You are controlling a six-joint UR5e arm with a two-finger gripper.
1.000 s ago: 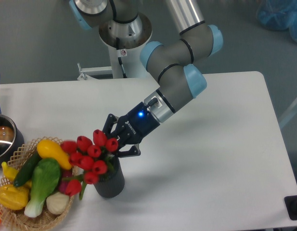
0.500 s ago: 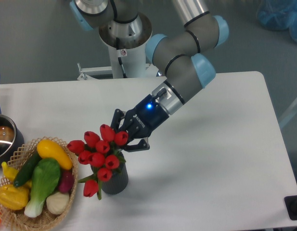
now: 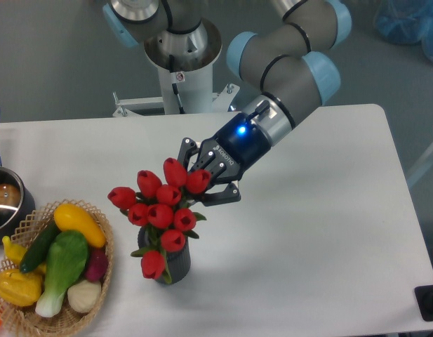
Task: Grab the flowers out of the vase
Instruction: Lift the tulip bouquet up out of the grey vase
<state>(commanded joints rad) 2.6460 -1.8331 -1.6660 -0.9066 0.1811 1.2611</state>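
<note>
One bunch of flowers (image 3: 162,210), about ten red buds by my count, is coming out of one dark ribbed vase (image 3: 175,263), which is standing on the white surface (image 3: 321,232) just right of the single wicker basket (image 3: 27,319) with its yellow and green vegetables. The one arm is slanting down from above and right of the vase, its tool (image 3: 205,181) lifting the bunch with dark fingers either side of the upper buds. It is clamping the bunch.
</note>
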